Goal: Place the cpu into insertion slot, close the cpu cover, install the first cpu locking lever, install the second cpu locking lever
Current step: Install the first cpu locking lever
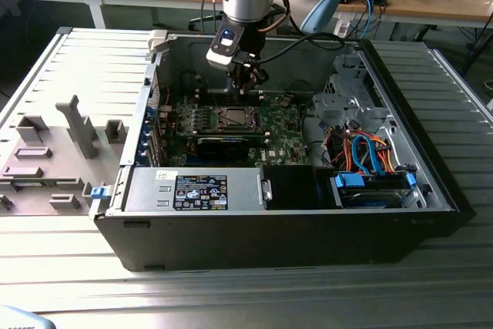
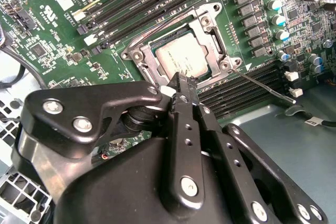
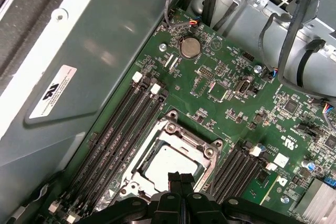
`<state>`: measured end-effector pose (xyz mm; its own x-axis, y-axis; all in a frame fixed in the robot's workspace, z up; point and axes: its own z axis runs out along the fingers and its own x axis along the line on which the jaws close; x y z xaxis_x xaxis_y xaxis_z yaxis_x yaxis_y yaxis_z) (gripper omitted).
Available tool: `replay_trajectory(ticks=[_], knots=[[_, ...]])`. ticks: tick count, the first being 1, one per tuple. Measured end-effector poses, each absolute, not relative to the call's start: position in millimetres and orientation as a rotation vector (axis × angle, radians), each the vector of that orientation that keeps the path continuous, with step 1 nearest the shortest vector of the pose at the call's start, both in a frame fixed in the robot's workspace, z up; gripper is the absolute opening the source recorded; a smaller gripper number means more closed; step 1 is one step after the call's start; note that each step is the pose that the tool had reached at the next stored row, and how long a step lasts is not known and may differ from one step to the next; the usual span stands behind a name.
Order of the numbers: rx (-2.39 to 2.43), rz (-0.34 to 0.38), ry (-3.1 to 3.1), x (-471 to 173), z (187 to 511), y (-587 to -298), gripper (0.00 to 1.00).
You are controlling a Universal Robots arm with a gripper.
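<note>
Nearest the lens in the second wrist view, the gripper hangs low over the motherboard, fingers pressed together with nothing visible between them. Closed tips make a narrow point, which suits pushing a thin part rather than grasping one.

Finding 1: the cpu lies flat in the insertion slot, its dull metal top showing through the window of the cpu cover. The cover lies down over the chip, so seating and closing appear done.

Finding 2: a thin locking lever runs out from the socket corner, angled away across the memory slots. It looks unlatched, though the gripper body hides the near edge of the socket and I cannot confirm this.

Finding 3: the fingertips sit just beside the cover's near edge; whether they touch it cannot be told. The computer case lies on its side with the board facing upward, giving the arm access from above.
</note>
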<state>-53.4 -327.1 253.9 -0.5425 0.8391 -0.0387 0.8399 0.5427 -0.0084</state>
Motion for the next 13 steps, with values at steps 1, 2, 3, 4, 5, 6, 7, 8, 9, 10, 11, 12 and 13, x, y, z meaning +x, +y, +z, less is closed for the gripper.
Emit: replay_trajectory(ticks=[1, 2, 3, 4, 5, 6, 7, 8, 9, 10, 11, 12, 13], knots=[[1.487, -0.040, 2.733, -53.4, 253.9, -327.1, 0.11], [1.486, -0.040, 2.734, -53.4, 253.9, -327.1, 0.11], [1.485, -0.040, 2.734, -53.4, 253.9, -327.1, 0.11], [1.485, -0.040, 2.734, -53.4, 253.9, -327.1, 0.11], [1.484, -0.040, 2.735, -53.4, 253.9, -327.1, 0.11], [1.483, -0.040, 2.735, -53.4, 253.9, -327.1, 0.11], [1.482, -0.040, 2.736, -53.4, 253.9, -327.1, 0.11], [1.482, -0.040, 2.736, -53.4, 253.9, -327.1, 0.11], [1.481, -0.040, 2.736, -53.4, 253.9, -327.1, 0.11], [1.480, -0.040, 2.737, -53.4, 253.9, -327.1, 0.11], [1.480, -0.040, 2.737, -53.4, 253.9, -327.1, 0.11], [1.479, -0.040, 2.738, -53.4, 253.9, -327.1, 0.11], [1.477, -0.040, 2.738, -53.4, 253.9, -327.1, 0.11]])
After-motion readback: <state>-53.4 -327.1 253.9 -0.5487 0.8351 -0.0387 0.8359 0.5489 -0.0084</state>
